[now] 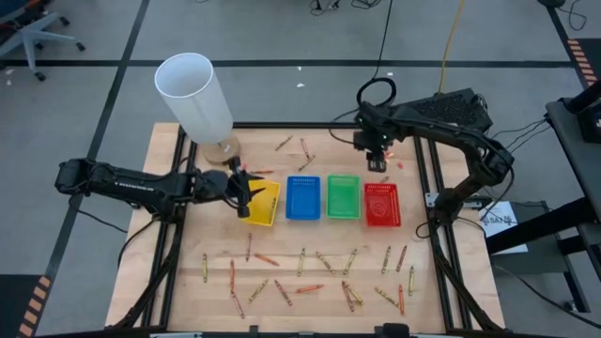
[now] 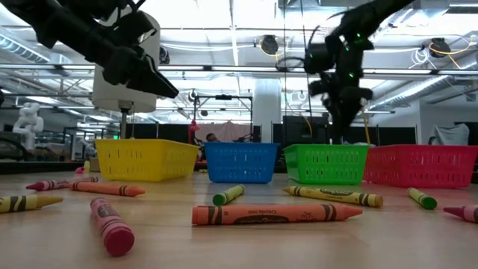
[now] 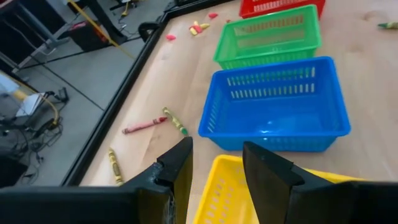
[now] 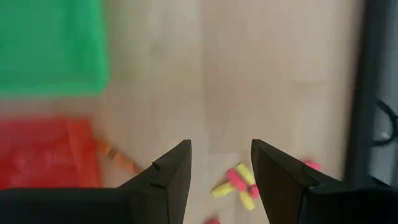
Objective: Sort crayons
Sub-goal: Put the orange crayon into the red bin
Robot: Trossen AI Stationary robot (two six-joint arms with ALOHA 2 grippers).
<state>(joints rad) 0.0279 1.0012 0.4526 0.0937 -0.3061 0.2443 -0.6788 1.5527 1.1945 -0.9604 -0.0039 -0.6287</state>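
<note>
Several crayons (image 1: 300,272) lie flat and scattered over the near part of the wooden table; in the low view an orange one (image 2: 276,214) lies in front. A few more crayons (image 1: 293,145) lie near the far edge. My left gripper (image 1: 246,188) hangs open and empty over the yellow tray (image 1: 261,205); its own view shows the fingers (image 3: 217,149) above that tray's rim (image 3: 217,186). My right gripper (image 1: 376,158) points down, open and empty, above the table behind the red tray (image 1: 381,204). An orange crayon (image 4: 118,155) lies below it, beside the red tray (image 4: 43,152).
Yellow, blue (image 1: 302,198), green (image 1: 343,197) and red trays stand in a row across the table's middle. A tall white cylinder (image 1: 192,94) stands at the far left. Small pink and yellow scraps (image 4: 237,183) lie near the far right edge. A black frame rims the table.
</note>
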